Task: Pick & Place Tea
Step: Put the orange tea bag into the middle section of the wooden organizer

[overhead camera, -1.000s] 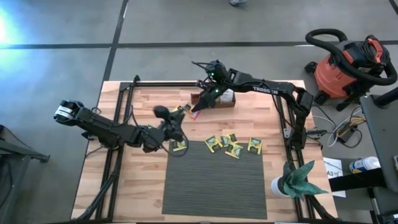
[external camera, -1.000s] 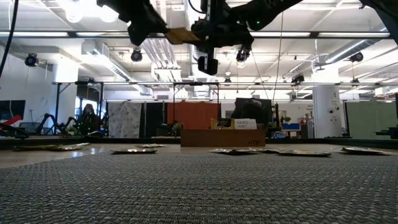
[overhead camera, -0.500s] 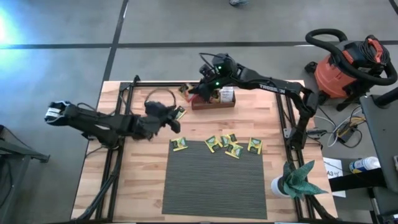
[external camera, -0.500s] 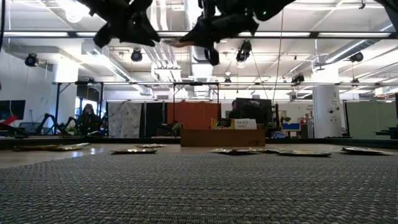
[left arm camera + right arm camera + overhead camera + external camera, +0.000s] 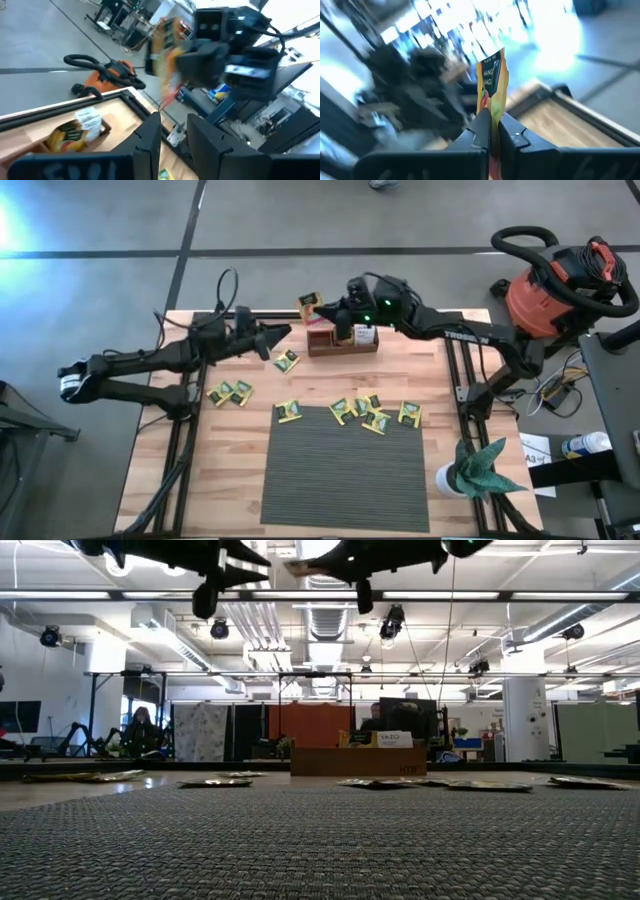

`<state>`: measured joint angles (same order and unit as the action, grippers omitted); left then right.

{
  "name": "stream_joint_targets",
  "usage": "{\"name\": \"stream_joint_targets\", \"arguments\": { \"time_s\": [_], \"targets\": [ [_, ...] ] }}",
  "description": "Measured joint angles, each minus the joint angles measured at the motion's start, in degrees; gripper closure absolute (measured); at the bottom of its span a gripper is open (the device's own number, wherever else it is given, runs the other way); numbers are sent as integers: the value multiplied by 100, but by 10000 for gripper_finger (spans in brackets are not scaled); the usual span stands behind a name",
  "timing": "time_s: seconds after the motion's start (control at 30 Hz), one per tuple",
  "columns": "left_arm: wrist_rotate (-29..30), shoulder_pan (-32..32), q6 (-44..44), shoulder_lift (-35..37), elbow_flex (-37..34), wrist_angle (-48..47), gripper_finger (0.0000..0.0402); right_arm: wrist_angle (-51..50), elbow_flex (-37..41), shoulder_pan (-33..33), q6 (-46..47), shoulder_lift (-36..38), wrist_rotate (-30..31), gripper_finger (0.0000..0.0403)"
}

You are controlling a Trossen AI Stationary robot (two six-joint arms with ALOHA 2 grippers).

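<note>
Above the tray (image 5: 342, 346), right hand (image 5: 318, 308) has carried sachet (image 5: 309, 304) upward.

A brown wooden tray (image 5: 343, 346) is seen at the surface's (image 5: 200, 480) far edge, a grey ribbed mat (image 5: 345, 470) at its near edge, and an orange vacuum (image 5: 550, 290) beyond its far right corner.

Grey concrete floor (image 5: 330, 215) spreads all around, crossed by dark seams. At three o'clock of the wooden table (image 5: 190, 490) sits an orange shop vacuum (image 5: 555, 290) with its black hose looped. Across the hall, strip lights (image 5: 520, 595) and ducts (image 5: 320, 625) run overhead, a white column (image 5: 520, 720) stands at three o'clock, an orange panel (image 5: 310, 725) glows dead ahead.
</note>
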<state>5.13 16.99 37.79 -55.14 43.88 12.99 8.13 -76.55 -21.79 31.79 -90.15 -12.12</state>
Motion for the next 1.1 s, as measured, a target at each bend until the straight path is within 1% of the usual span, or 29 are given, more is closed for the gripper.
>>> {"name": "stream_joint_targets", "arguments": {
  "time_s": [0.07, 0.13, 0.2, 0.23, 0.33, 0.43, 0.53, 0.8, 0.93, 1.03, 1.1],
  "targets": [
    [-397, 223, -159, -86, -8, -6, 312, 842, 450, 65, 343, 156, 127, 394],
    [-946, 356, -526, -208, -13, 94, 312, 1550, 832, 138, 543, 267, 176, 394],
    [-1417, 415, -796, -310, -13, 321, 312, 1902, 1113, 221, 556, 345, 183, 394],
    [-1544, 433, -870, -350, -8, 412, 312, 1982, 1222, 263, 553, 375, 186, 394],
    [-1588, 461, -907, -489, 13, 694, 312, 2050, 1461, 399, 517, 455, 218, 394],
    [-1714, 480, -874, -568, 87, 899, 312, 2094, 1604, 529, 416, 519, 479, 394],
    [-1813, 498, -716, -629, 157, 904, 312, 2116, 1666, 615, 375, 529, 610, 394],
    [-2001, 503, -311, -1011, 385, 932, 312, 2126, 1692, 763, 372, 492, 659, 394],
    [-2089, 494, -268, -1232, 536, 932, 312, 2137, 1700, 777, 359, 494, 886, 394],
    [-2113, 494, -275, -1307, 629, 931, 321, 2128, 1700, 779, 359, 494, 916, 394],
    [-2117, 494, -322, -1313, 668, 928, 336, 2116, 1720, 789, 359, 500, 918, 394]
  ]
}}
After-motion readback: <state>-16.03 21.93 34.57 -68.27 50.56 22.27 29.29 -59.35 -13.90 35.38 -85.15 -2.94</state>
